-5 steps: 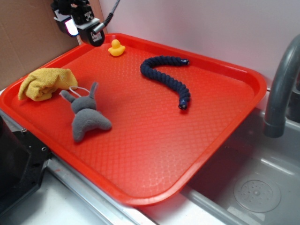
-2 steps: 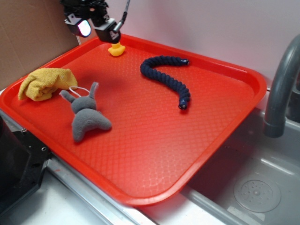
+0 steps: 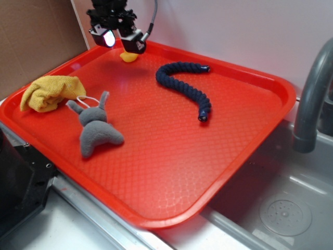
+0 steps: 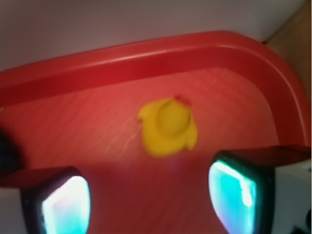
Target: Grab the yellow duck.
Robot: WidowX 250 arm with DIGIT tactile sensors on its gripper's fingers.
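Since the earlier pictures, the gripper [image 3: 121, 42] has slid to the right along the back of the red tray [image 3: 171, 172] and now hangs right over the yellow duck [image 3: 127, 57]; nothing else on the tray has moved.

At the front, the tray has a big bare patch. On the near left lies the grey plush [image 3: 96, 127], flat on the tray. Just behind it, touching its thin end, sits the crumpled yellow cloth [image 3: 49, 91] by the left rim. Off to the right, outside the tray, is the grey sink [image 3: 283, 208] with its curved tap [image 3: 311, 99]. Further back, in the middle, the dark blue rope [image 3: 190, 86] lies in a wavy line.

At the very back, close to the far rim, sits the duck. From the side view, most of it hides behind the gripper (only a bit of its yellow body peeks out under the fingers).

The wrist view is blurry, but it shows the duck [image 4: 168, 126] on the tray floor [image 4: 87, 141], with its orange beak pointing at the far rim. The two fingers [image 4: 241, 187] stand wide apart, one on each side, and the duck sits a little beyond the space between them. They do not touch it.
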